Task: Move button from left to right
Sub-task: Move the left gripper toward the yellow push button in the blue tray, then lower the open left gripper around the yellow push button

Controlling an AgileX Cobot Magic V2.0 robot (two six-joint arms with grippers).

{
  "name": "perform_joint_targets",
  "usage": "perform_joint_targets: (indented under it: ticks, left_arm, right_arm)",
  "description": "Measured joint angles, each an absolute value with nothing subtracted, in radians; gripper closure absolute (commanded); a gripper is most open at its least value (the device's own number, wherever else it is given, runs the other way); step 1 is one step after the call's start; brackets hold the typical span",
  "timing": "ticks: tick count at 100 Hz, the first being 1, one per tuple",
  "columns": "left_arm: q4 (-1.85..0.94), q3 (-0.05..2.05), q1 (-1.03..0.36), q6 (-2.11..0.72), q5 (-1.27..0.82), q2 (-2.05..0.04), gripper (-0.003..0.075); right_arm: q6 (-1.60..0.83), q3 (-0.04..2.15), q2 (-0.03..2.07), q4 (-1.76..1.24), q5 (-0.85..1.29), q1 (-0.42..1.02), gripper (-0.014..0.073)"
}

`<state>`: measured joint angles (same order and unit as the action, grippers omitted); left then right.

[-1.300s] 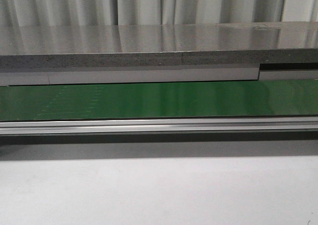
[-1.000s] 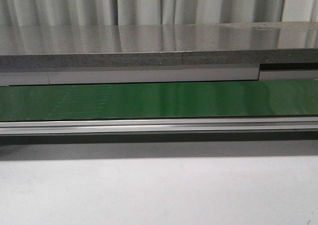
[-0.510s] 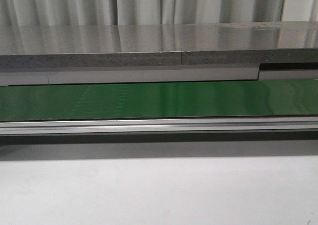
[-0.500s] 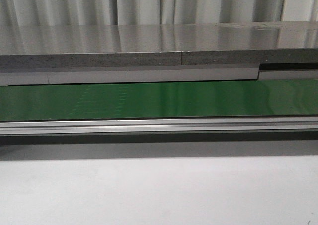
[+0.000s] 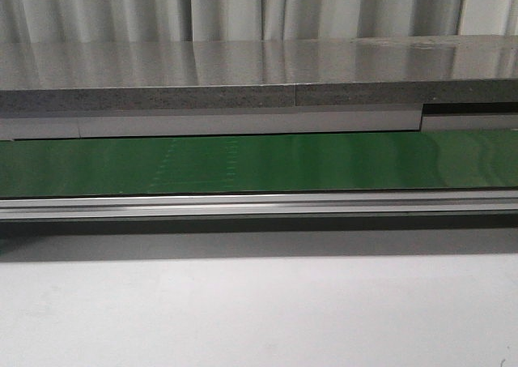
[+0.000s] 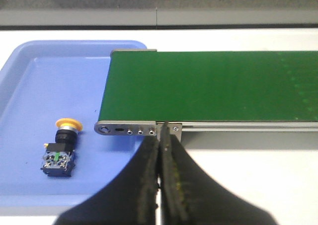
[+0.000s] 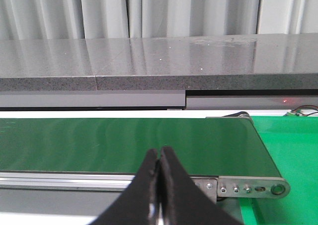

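So the button point(image 6: 60, 147) is lying on its side in the blue tray point(image 6: 30, 66), off to the side of the left end effector point(image 6: 160, 146), which is pinched shut and empty like the right end effector point(image 7: 159, 161), so left arm's way closer.
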<state>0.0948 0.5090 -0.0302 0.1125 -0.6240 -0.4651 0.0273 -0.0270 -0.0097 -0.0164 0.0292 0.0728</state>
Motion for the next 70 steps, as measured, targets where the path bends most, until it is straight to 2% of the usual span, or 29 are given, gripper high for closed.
perform_joint_targets:
  ticks: [20,70]
  left_arm:
    - [0.107,0.63,-0.03,0.113,-0.697,-0.59,0.0741]
    - [0.107,0.637,-0.03,0.113,-0.72,-0.632,0.0731]
  right_arm:
    - [0.027,-0.027,-0.01,-0.016,0.029,0.073,0.0662]
    - [0.027,-0.027,-0.01,-0.016,0.029,0.073,0.0662]
